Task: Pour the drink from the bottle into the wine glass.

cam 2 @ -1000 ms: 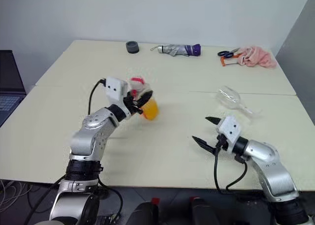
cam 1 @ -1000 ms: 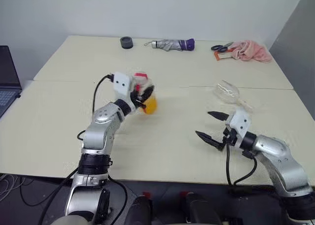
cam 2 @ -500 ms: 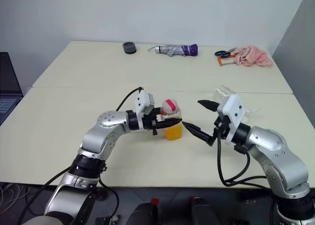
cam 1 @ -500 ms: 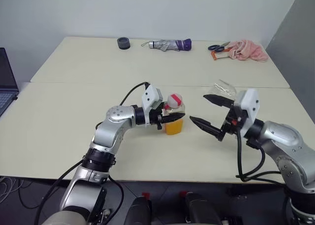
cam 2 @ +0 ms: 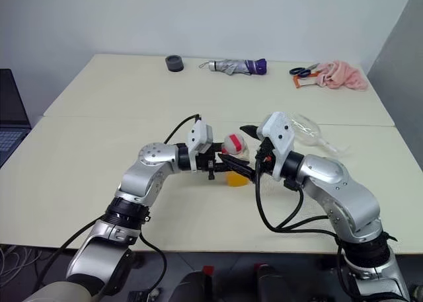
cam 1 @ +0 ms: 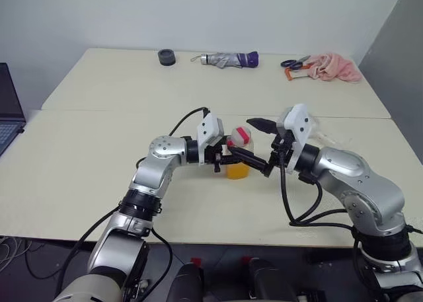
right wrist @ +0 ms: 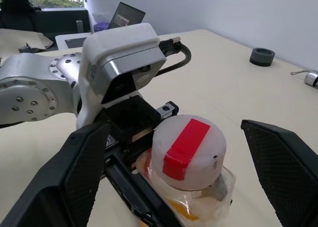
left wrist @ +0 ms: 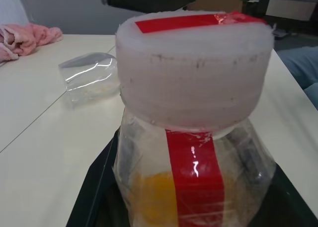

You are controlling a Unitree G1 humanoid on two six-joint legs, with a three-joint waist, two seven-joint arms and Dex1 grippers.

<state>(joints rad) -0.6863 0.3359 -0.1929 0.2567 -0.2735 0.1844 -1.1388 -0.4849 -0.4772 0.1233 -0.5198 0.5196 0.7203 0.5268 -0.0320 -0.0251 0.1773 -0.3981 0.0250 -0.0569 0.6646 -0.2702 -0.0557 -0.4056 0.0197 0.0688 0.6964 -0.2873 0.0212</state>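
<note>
bottle: held upright above the table, cap still on | left gripper: clamping the bottle body | right gripper: fingers spread wide around the cap | handling: thin plastic is probably yielding, so take the stiff cap | wine glass: lying on its side, fragile

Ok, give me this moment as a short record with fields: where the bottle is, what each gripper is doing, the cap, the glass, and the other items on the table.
bottle: upright, held above the table, orange drink in its lower part
left gripper: shut on bottle
right gripper: open, fingers either side of the cap, not closed on it
cap: on, red strip across its top
glass: lying on its side, behind the right arm
far edge: black roll, folded umbrella, scissors, pink cloth
</note>
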